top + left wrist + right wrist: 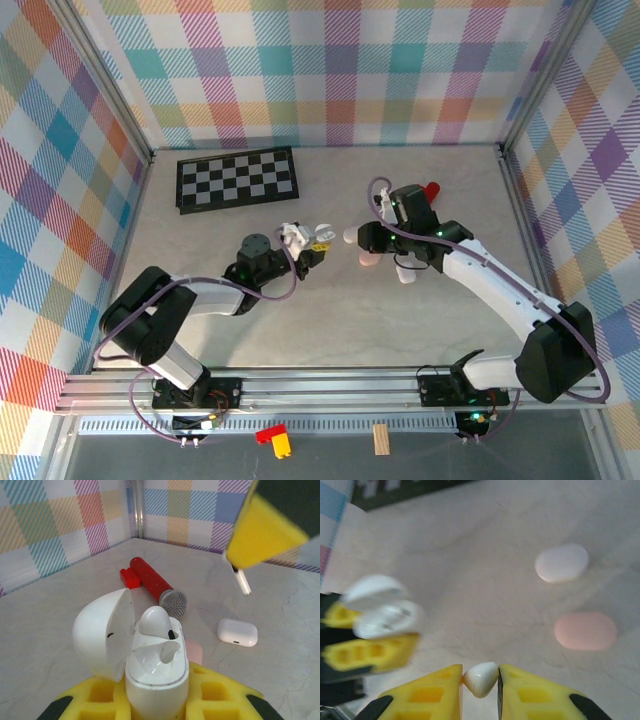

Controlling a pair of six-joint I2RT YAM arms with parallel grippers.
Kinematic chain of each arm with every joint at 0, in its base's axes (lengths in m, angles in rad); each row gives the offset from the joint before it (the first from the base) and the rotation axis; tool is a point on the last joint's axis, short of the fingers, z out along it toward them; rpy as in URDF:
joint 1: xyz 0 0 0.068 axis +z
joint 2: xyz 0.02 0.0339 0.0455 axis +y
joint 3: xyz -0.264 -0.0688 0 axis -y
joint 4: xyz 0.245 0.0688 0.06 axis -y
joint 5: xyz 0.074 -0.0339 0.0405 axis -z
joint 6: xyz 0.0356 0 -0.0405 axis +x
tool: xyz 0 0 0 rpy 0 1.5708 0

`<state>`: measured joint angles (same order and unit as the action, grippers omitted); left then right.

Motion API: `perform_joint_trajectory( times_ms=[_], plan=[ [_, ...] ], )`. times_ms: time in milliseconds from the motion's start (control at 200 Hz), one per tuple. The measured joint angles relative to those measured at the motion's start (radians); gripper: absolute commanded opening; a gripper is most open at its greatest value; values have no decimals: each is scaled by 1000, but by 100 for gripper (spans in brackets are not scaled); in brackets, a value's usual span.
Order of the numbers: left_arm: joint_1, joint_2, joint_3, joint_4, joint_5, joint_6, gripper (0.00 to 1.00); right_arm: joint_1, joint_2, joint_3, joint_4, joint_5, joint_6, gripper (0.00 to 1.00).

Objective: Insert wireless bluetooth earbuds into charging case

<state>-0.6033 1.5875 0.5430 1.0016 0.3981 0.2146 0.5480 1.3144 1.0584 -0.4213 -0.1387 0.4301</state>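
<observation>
Yellow foam pads of the left gripper (157, 700) sit closest in the left wrist view, clamped on the base of the white charging case (157, 672). Its lid (102, 632) stands swung open to the left. One earbud (154, 619) sits in the far slot, head up, and the nearer slot is unfilled.

The right gripper (480, 686) has its jaws pinched on a second earbud (481, 678), the white head caught between its yellow pads. In the left wrist view the stem of that earbud pokes down below the pad, in the air, to the right of and beyond the open case and not touching it.

From above, both grippers are near the middle of the table (300, 320), the left one holding the case just left of the right one. A white pebble-shaped case (562, 562) and a pink pebble-shaped case (585, 630) lie near each other on the tabletop without touching. A closed white boxy case (237, 632) lies flat to the right of the held case.

A red microphone (152, 582) with a silver mesh head lies farther off, with a red brick (129, 577) just beside it on the left. A chessboard (237, 178) lies at the far left of the table.
</observation>
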Motion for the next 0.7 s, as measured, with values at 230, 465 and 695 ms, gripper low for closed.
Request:
perform_joint_trajectory(
  times_ms=[230, 465, 695],
  plan=[
    [-50, 90, 71, 16, -25, 15, 2, 0, -4, 0, 109, -64, 8, 23],
    [-73, 113, 101, 22, -26, 16, 2, 0, 25, 0, 158, -108, 11, 23],
    [-77, 121, 119, 21, -26, 15, 2, 0, 63, 0, 160, -121, 11, 23]
  ],
)
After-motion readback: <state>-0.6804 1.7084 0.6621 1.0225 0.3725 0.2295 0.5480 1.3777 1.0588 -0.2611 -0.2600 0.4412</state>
